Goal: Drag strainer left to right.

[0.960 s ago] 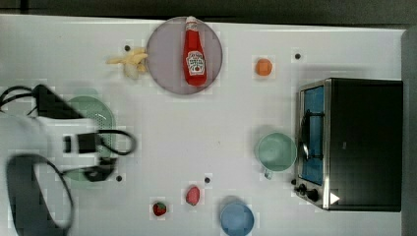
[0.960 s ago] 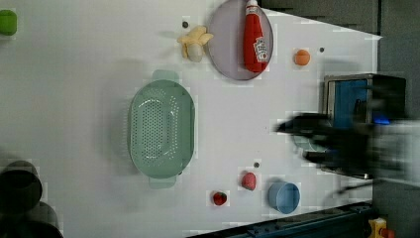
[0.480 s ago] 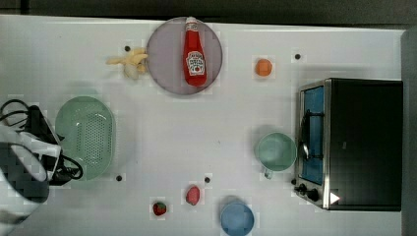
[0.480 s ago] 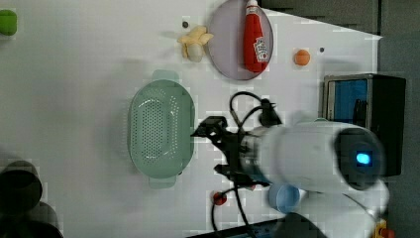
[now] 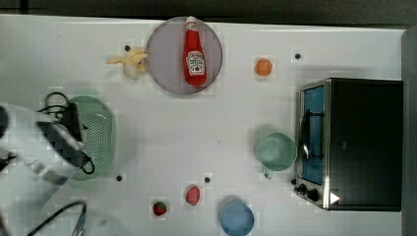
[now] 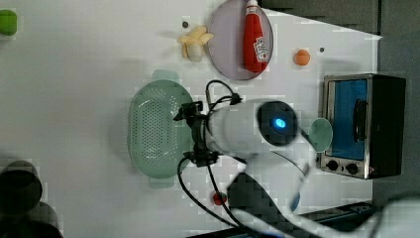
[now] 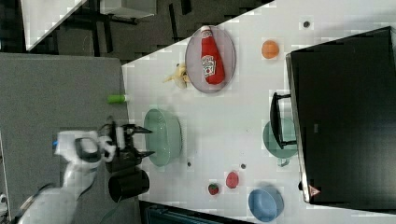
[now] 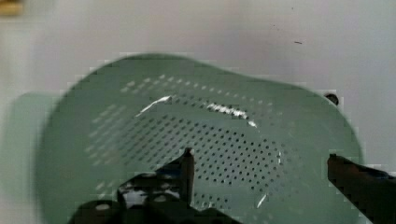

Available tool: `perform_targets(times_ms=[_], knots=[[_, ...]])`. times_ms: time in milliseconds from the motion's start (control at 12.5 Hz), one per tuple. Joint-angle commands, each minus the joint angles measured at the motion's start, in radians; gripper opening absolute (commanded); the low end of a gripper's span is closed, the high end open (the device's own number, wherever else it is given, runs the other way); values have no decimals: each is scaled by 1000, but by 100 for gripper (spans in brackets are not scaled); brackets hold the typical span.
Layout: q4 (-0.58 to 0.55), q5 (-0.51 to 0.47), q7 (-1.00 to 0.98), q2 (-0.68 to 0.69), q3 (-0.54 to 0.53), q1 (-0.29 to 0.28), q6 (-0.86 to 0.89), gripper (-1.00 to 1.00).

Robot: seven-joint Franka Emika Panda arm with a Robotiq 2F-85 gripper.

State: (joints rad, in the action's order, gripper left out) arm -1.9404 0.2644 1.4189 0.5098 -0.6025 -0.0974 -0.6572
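The strainer [image 5: 101, 135] is a pale mint-green oval with rows of tiny holes. It rests on the white table at the top view's left. My gripper [image 6: 187, 136] is open and hovers over the strainer's [image 6: 153, 131] rim at the left view's right. In the right view the gripper [image 7: 150, 141] points at the strainer's [image 7: 166, 135] near wall, with both dark fingertips spread. In the wrist view the perforated bowl [image 8: 210, 140] lies under the gripper [image 8: 261, 161], one fingertip [image 8: 187, 163] over the holes and the other just inside the rim. Nothing is held.
A grey-purple plate [image 5: 164, 64] carrying a ketchup bottle [image 5: 194, 54] lies at the back, a banana [image 5: 130, 61] beside it. A green mug [image 5: 276, 151] stands by the toaster oven [image 5: 361, 142]. A blue bowl [image 5: 236, 218], a strawberry [image 5: 159, 208] and an orange [image 5: 263, 67] lie around.
My arm has come down and now hangs over the strainer with its jaws still open. The strainer has not moved.
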Motion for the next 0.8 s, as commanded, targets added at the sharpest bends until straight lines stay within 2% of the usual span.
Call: perform_targets(times_ms=[80, 320, 800], knots=[[-22, 13, 89, 62, 39, 12, -151, 100], [-71, 18, 90, 94, 87, 13, -262, 100], [-168, 44, 84, 80, 160, 22, -337, 100]])
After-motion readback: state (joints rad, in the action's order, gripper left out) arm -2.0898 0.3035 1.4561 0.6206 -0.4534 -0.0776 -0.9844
